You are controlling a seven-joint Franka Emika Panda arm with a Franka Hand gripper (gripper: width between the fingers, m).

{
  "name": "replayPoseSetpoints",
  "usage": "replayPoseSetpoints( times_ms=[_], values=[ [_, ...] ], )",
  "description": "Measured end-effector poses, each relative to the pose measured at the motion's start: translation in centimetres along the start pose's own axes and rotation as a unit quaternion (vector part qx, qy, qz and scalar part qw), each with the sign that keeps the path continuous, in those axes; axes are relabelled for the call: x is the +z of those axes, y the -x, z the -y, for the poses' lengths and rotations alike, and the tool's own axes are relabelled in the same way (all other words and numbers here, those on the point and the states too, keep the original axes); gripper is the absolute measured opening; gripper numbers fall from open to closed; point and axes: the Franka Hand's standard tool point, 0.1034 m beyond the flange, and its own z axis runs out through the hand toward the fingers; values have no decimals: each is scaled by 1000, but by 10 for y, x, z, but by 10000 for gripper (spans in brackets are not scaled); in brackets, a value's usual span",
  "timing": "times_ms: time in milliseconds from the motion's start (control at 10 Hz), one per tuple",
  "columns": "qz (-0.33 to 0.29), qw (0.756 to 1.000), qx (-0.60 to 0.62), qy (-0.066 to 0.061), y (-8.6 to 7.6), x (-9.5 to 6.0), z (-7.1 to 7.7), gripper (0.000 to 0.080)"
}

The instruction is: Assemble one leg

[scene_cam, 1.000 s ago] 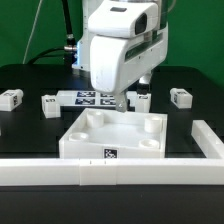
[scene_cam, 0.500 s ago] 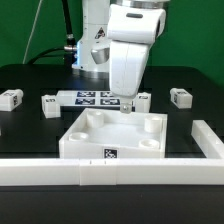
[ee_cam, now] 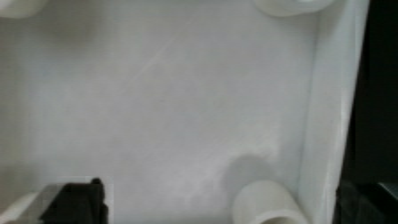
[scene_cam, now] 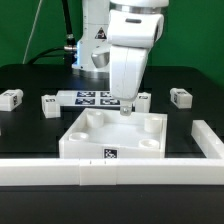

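Several legs, small white blocks with marker tags, lie on the black table: one (scene_cam: pixel 143 100) just behind the panel's far right corner, one (scene_cam: pixel 180 97) further to the exterior view's right, and two on the left (scene_cam: pixel 49 104) (scene_cam: pixel 12 98). My gripper (scene_cam: pixel 126 108) hangs over the far right part of the large white square panel (scene_cam: pixel 100 140), just left of the nearest leg. In the wrist view the gripper (ee_cam: pixel 231 205) is open and empty. Its dark fingertips (ee_cam: pixel 75 200) stand wide apart above the panel's surface, with a round corner socket (ee_cam: pixel 267 200) below. No leg shows there.
The marker board (scene_cam: pixel 92 98) lies behind the panel. A long white rail (scene_cam: pixel 60 172) runs along the front and turns back at the exterior view's right (scene_cam: pixel 210 140). A green wall stands behind the table.
The arm has moved only slightly and is still over the panel's far right part. In the last half second it has moved a few centimetres and turned.
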Motion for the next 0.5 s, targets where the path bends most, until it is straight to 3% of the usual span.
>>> replayPoseSetpoints(
  times_ms=[200,500],
  values=[
    [-9,1000,-3,7,-1,17,17,650],
    [-15,1000,-1,4,0,41,23,650]
  ],
)
